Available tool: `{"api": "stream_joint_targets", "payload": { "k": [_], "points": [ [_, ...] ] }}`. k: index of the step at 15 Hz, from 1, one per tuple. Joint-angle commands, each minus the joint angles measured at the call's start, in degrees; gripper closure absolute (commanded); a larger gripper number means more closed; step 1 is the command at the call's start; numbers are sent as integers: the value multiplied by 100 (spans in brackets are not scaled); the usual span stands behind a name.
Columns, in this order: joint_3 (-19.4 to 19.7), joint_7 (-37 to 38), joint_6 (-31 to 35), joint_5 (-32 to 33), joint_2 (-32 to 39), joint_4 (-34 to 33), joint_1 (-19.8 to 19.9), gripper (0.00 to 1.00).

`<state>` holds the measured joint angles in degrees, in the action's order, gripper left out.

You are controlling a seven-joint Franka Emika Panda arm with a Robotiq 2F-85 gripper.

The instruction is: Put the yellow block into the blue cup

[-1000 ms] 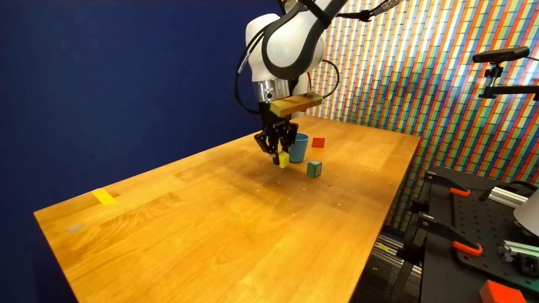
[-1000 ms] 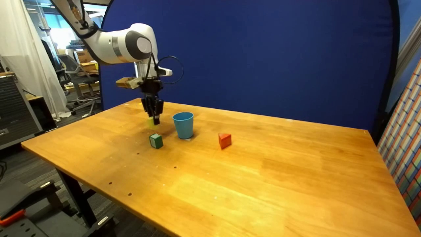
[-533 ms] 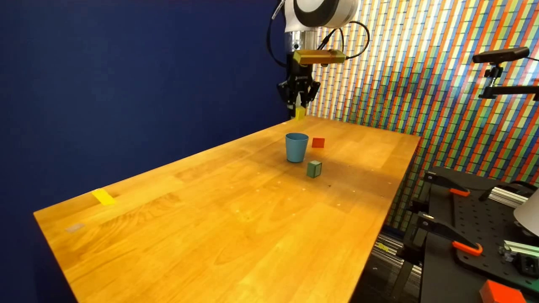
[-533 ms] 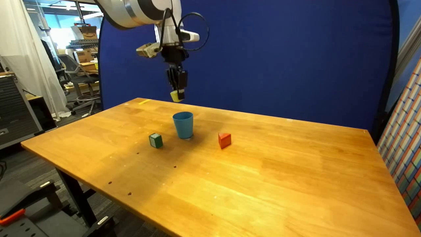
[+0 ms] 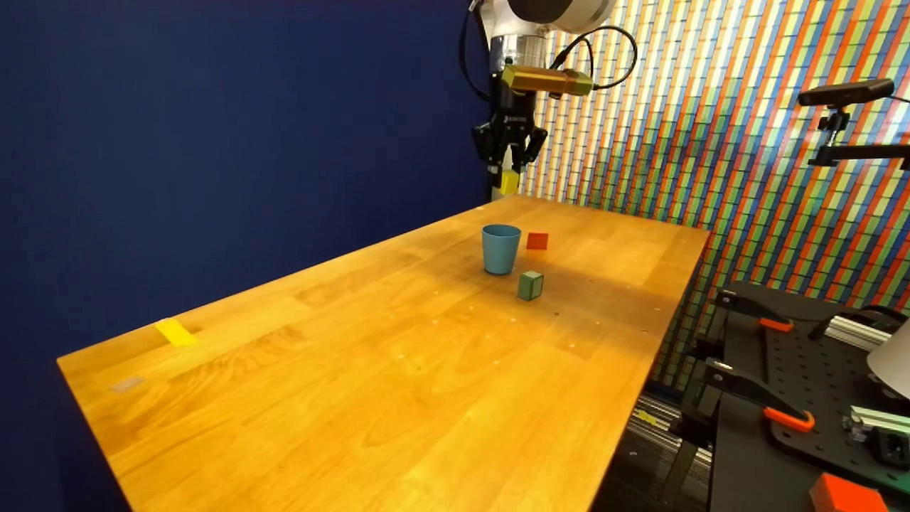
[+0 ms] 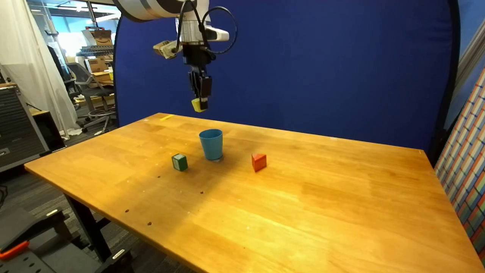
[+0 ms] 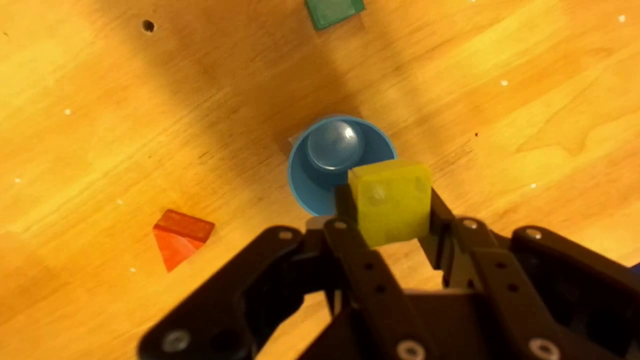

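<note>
My gripper (image 5: 506,178) is shut on the yellow block (image 5: 509,182) and holds it high above the table. In the other views the block (image 6: 197,105) sticks out between the fingertips, and in the wrist view the block (image 7: 392,202) is between both fingers of the gripper (image 7: 391,206). The blue cup (image 6: 212,146) stands upright on the table, below the gripper; it also shows in an exterior view (image 5: 499,250). In the wrist view the cup (image 7: 306,175) looks empty inside. The block and the left finger cover the lower right part of its rim there.
A green block (image 6: 179,162) and a red wedge-shaped block (image 6: 259,162) lie on the wooden table (image 6: 322,212) on either side of the cup. A flat yellow tape strip (image 5: 175,332) is near a far table corner. A blue backdrop (image 6: 303,68) stands behind the table.
One second ago the gripper held the yellow block low beside the cup. It has risen well above the cup's height, then a little further up in the last half second. Cup and other blocks stayed put.
</note>
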<state>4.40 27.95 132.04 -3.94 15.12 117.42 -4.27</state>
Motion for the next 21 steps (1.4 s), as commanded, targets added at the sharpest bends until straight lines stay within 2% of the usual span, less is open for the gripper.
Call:
{"api": "stream_joint_targets", "payload": {
  "k": [1, 2, 4, 7, 9, 10, 12, 21],
  "points": [
    [-73, -79, 105, -120, 253, -60, 104, 84],
    [-101, -227, 71, -256, 306, -76, 164, 41],
    [-76, -252, 26, -274, 365, -78, 192, 37],
    [-35, -366, -85, -239, 252, -40, 272, 11],
    [-165, -967, -197, -612, 47, 15, 501, 0],
    [-37, -438, -32, -245, 323, -27, 275, 14],
    [-65, -745, -69, -434, 225, -22, 385, 0],
    [-98, -808, -119, -450, 173, -16, 409, 0]
  ]
}}
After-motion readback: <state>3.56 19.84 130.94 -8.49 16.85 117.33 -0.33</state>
